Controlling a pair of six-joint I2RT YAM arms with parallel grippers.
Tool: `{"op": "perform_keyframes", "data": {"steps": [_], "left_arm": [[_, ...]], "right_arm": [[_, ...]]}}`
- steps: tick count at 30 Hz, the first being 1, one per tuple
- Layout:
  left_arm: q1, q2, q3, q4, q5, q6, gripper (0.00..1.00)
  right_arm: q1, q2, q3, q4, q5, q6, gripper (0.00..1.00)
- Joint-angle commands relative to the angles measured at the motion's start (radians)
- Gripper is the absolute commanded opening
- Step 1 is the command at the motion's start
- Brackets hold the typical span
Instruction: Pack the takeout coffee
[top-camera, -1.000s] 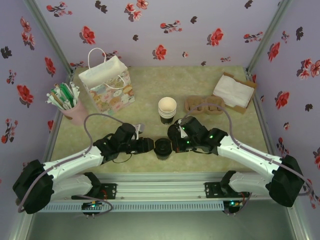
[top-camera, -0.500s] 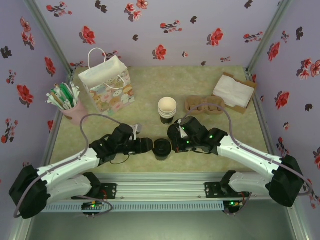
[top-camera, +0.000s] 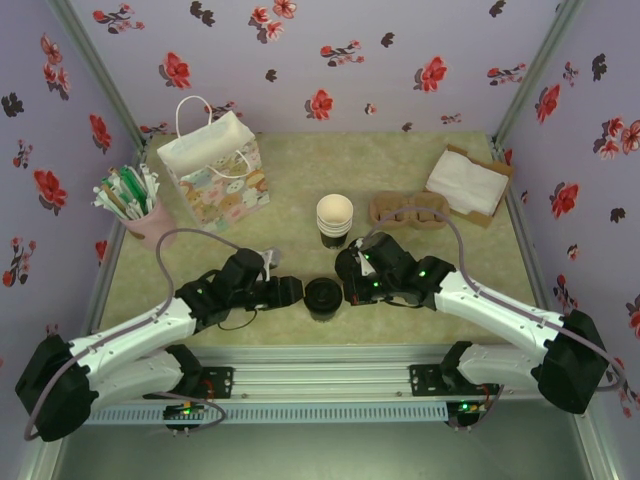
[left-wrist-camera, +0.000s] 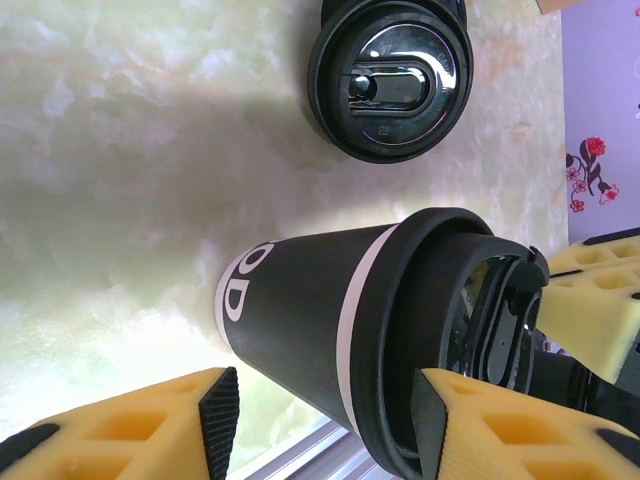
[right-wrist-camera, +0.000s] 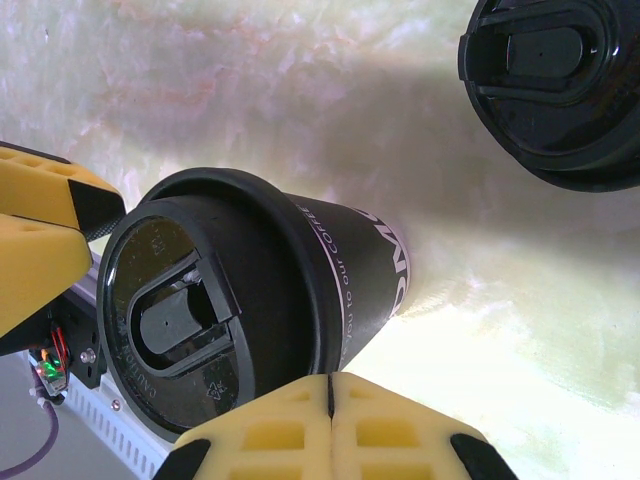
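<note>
The takeout coffee (top-camera: 323, 296), a dark paper cup with a black lid, stands upright near the table's front edge between both grippers. My left gripper (top-camera: 293, 292) is open just left of it. In the left wrist view the cup (left-wrist-camera: 320, 330) lies between the yellow fingers of the left gripper (left-wrist-camera: 325, 425), with a gap at its base and one pad close to the lid rim. My right gripper (top-camera: 349, 290) is shut and holds nothing. In the right wrist view, the right gripper (right-wrist-camera: 330, 400) has its closed tips against the side of the cup (right-wrist-camera: 250, 300) under the lid.
A stack of lidless cream cups (top-camera: 335, 215) stands behind the coffee, with loose black lids (left-wrist-camera: 390, 80) (right-wrist-camera: 555, 70) close by. Further back are a patterned gift bag (top-camera: 215, 170), a pink cup of stirrers (top-camera: 135, 210), a cardboard carrier (top-camera: 408, 210) and napkins (top-camera: 468, 180).
The left gripper's jaws have widened around the cup and the left arm has drawn back slightly to the left. The cup and the right arm have stayed put.
</note>
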Motion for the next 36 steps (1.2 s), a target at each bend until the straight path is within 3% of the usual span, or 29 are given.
{"op": "perform_keyframes", "data": {"steps": [1,36], "left_arm": [[-0.006,0.019,-0.002,-0.003,-0.009,0.006,0.51],[-0.017,0.071,-0.025,0.059,0.023,-0.017,0.46]], "right_arm": [[-0.006,0.004,0.020,-0.003,-0.017,0.009,0.03],[-0.001,0.012,0.008,0.043,-0.057,0.026,0.06]]}}
